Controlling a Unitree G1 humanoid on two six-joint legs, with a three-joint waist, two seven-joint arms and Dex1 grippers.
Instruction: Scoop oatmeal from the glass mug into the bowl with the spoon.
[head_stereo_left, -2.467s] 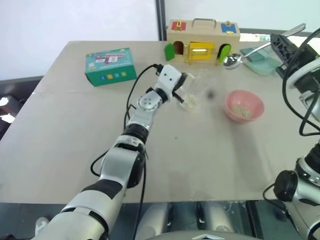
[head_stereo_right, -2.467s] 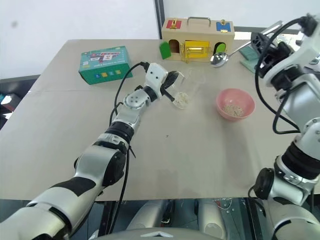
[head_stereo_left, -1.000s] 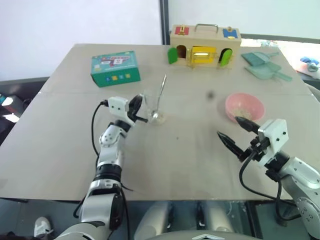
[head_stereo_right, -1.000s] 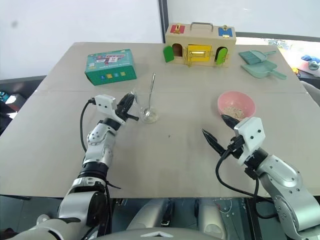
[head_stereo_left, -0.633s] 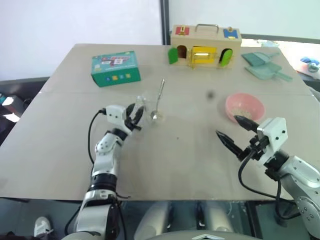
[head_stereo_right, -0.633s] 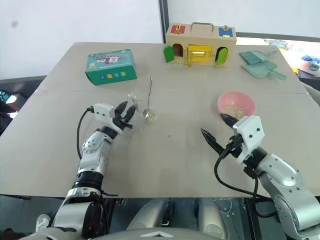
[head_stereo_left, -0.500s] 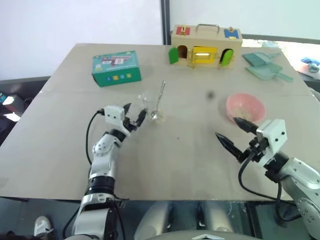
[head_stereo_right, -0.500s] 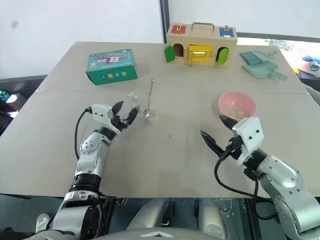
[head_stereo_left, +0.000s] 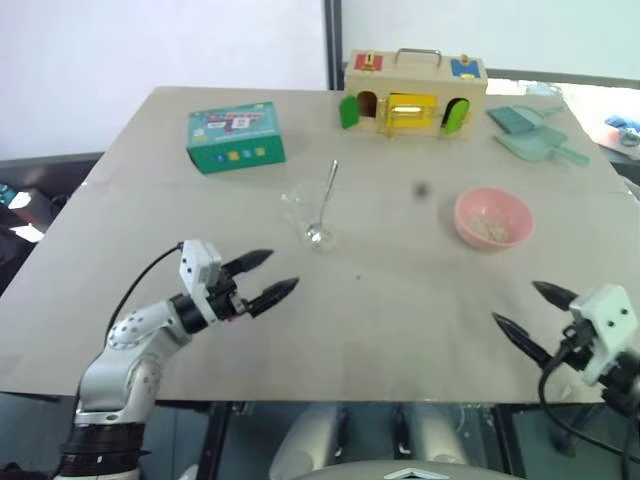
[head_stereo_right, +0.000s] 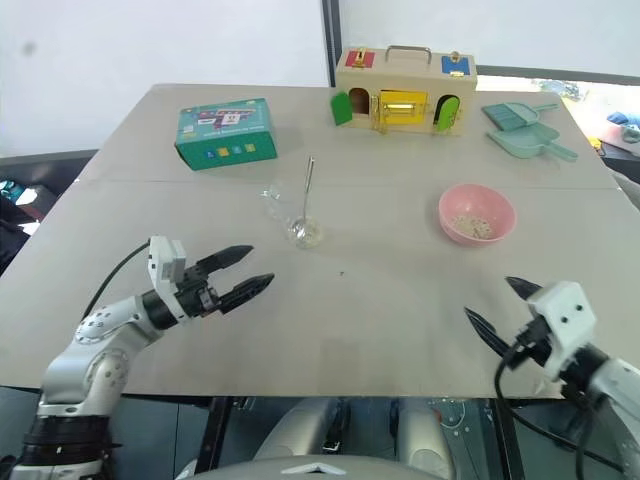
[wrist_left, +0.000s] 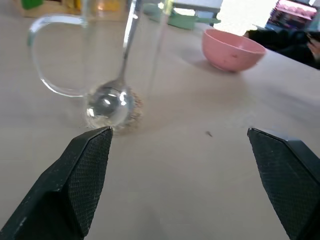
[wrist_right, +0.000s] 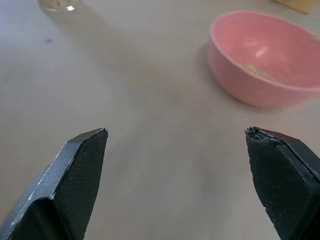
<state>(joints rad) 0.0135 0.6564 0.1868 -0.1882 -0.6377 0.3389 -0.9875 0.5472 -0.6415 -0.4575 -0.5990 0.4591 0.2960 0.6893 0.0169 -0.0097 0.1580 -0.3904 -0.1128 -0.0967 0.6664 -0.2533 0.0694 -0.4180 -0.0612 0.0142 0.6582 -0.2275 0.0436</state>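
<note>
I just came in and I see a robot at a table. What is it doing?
Right now the robot is holding nothing. Its left gripper and right gripper are both open, near the front edge of the table. The spoon stands inside the glass mug in the middle of the table. A little oatmeal lies in the pink bowl off to the robot's right. It looks like a scooping job with the hands away from the things.
</note>
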